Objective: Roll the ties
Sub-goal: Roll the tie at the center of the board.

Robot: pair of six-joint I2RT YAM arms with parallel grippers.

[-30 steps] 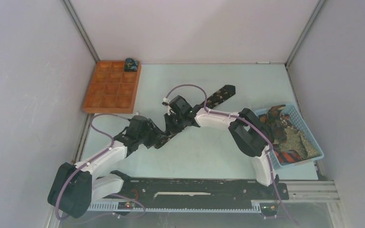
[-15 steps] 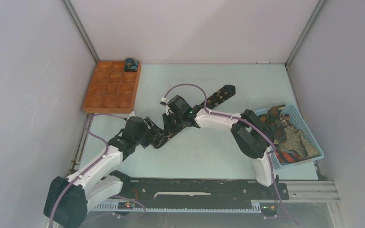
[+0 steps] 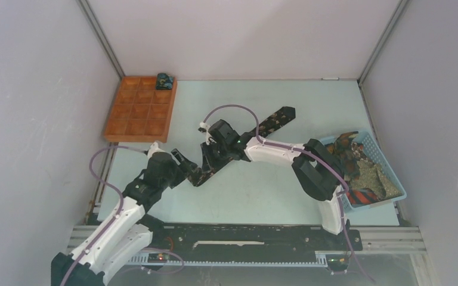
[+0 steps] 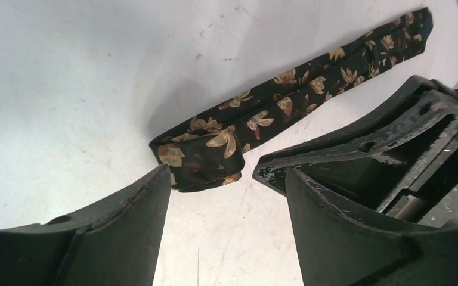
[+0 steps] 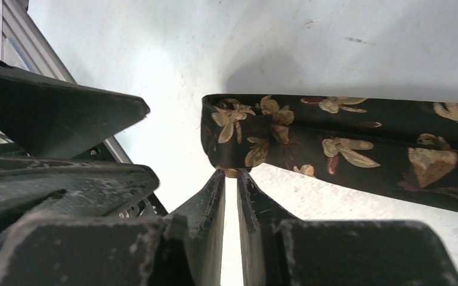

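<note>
Pale table (image 3: 274, 196) | tie (image 4: 262, 116) folded end between spread left gripper (image 4: 212, 173) tips | right gripper (image 5: 231, 174) nearly closed at its edge, grip unclear

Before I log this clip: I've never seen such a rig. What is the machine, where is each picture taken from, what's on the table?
Two robot arms stand at a table. The wide picture looks down from above; the close-ups come from wrist cameras. A black leaf-patterned tie lies on the table, one end folded over. On the left arm the jaws stand wide open, empty, at that end; on the right arm they are nearly closed at its edge, grip unclear. An orange tray holds one rolled tie; a blue basket, more ties.
</note>
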